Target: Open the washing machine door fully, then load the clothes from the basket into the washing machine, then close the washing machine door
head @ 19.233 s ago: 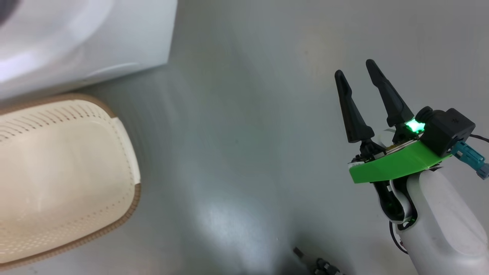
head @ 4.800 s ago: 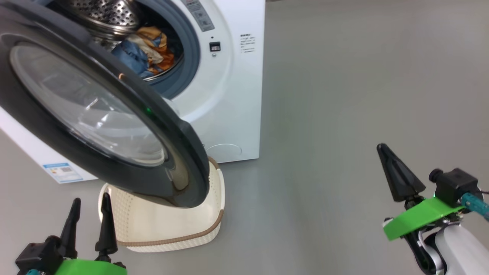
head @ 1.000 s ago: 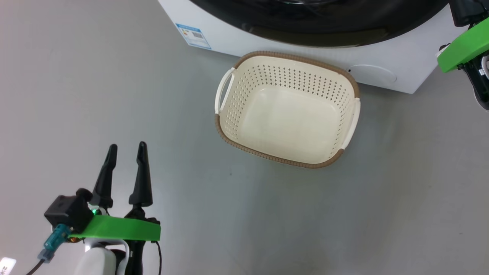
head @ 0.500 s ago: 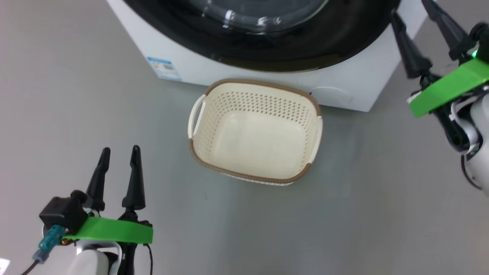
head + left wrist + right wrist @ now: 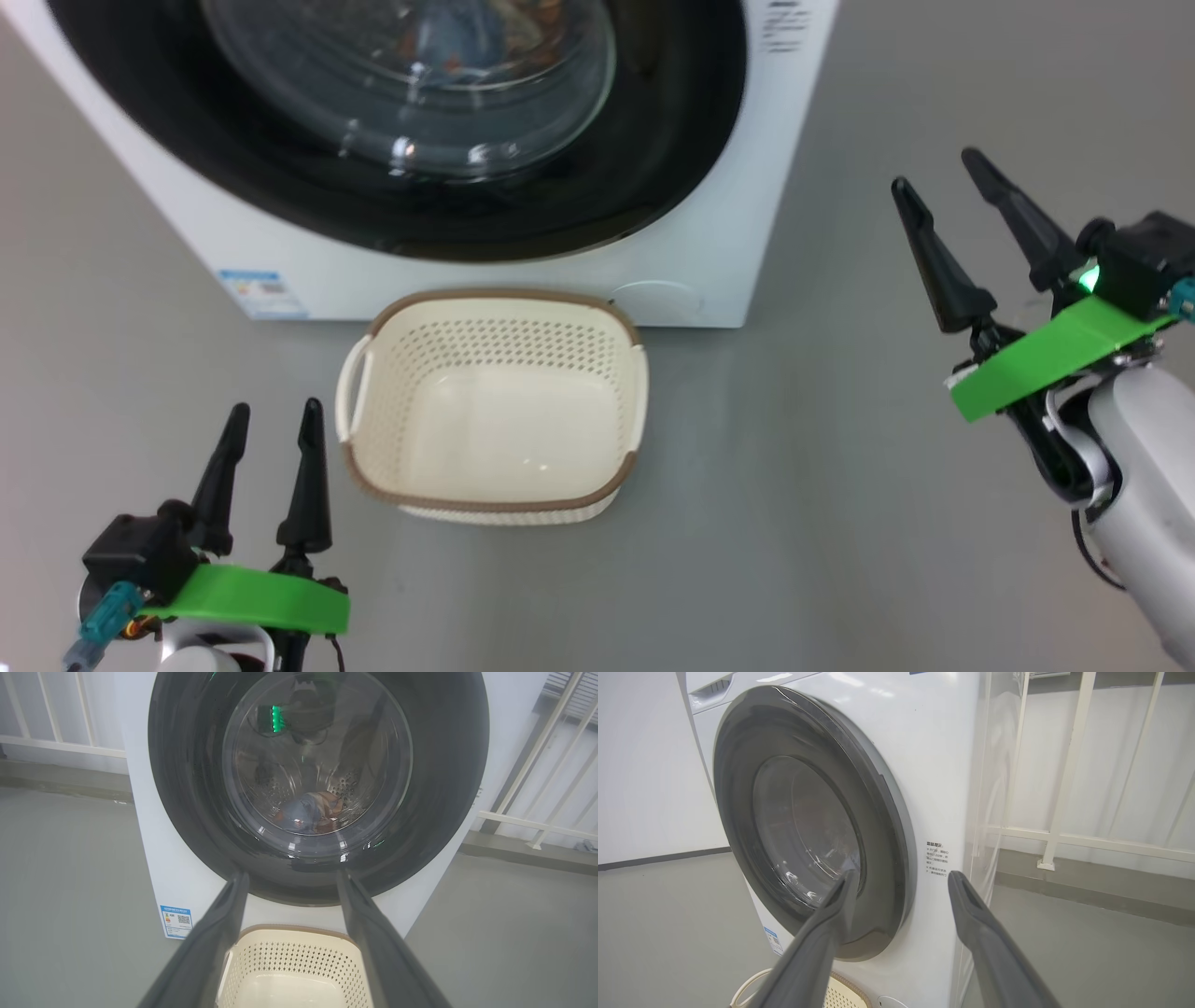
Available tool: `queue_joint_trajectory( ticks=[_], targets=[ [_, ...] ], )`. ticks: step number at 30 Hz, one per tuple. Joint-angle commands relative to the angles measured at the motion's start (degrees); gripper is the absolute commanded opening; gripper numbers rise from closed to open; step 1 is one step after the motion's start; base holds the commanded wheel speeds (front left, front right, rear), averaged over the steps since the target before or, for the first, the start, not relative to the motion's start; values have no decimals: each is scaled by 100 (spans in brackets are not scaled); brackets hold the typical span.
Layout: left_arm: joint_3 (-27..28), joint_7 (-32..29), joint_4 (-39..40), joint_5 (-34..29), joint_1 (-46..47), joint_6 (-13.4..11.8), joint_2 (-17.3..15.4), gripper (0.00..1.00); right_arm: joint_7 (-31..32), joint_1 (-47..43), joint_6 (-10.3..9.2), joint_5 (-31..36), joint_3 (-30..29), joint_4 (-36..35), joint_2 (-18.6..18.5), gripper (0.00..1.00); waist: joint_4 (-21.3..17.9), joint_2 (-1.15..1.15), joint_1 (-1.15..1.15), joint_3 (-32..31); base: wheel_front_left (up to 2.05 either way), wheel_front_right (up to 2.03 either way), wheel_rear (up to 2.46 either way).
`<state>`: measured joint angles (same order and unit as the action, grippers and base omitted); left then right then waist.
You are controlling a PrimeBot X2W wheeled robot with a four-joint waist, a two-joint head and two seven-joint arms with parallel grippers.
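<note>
So in the head view the washing machine (image 5: 709, 243) is a big glossy white box up at 11 to 12 o'clock, and the washing machine door (image 5: 653, 149) sits flat against its front, closed. The door is a wide shiny black ring with a bulging clear glass bowl (image 5: 411, 84) in the middle. Through that glass in the left wrist view you can make out the clothes (image 5: 308, 812), a crumpled bluish and orange-brown lump lying at 6 o'clock in the perforated steel drum (image 5: 348, 786). Low on the white front there's a small blue label sticker (image 5: 261, 291) at 9 o'clock and a faint round cover (image 5: 656, 299) near the right corner. The basket (image 5: 499, 296) stands on the smooth grey floor (image 5: 840, 513) just in front of the machine, around dead centre. It's cream plastic, a rounded rectangle with rows of little holes in the walls, a brown woven-look rim, two loop handles and a smooth bare bottom. The left gripper (image 5: 275, 409) is down at 7 o'clock, its two long dark tapered fingers spread apart and pinching nothing, just beside the basket's left handle but not touching it. The right gripper (image 5: 935, 171) hangs at 3 o'clock, well apart from the basket, fingers also spread with nothing between them, pointing toward the machine's right edge. Each one sits on a bright green bracket (image 5: 1055, 359).
</note>
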<state>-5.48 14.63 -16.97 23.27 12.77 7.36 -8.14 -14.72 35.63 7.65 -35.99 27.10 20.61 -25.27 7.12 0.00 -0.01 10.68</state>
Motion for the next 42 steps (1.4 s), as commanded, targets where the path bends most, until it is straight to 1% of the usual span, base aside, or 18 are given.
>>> queue_joint_trajectory(
  ticks=[1,8,12,13,17,27,42],
  targets=[
    [196,37,90,-23,1,13,-162,100,-28,-186,-16,24,-21,-162,-1,100,-549,0,1,-446,0,0,0],
    [252,37,103,52,-175,-4,-187,100,-28,-901,-16,7,-308,-429,198,100,-1002,0,1,-720,0,0,0],
    [301,37,131,142,-259,-4,-188,100,-28,-1260,-16,42,-455,-541,245,100,-1191,0,1,-835,0,0,0],
    [330,37,143,191,-294,-3,-169,100,-28,-1435,-16,74,-573,-604,252,100,-1260,0,1,-884,0,0,0],
    [356,37,156,253,-395,-7,-148,100,-28,-1750,-16,136,-744,-708,240,100,-1373,0,1,-979,0,0,0],
    [353,37,130,295,-473,-53,-183,100,-28,-2283,-16,256,-1172,-841,314,100,-1434,0,1,-1080,0,0,0],
    [285,37,112,255,-473,-135,-211,100,-28,-2431,-16,414,-1232,-782,379,100,-1320,0,1,-1083,0,0,0]
  ],
)
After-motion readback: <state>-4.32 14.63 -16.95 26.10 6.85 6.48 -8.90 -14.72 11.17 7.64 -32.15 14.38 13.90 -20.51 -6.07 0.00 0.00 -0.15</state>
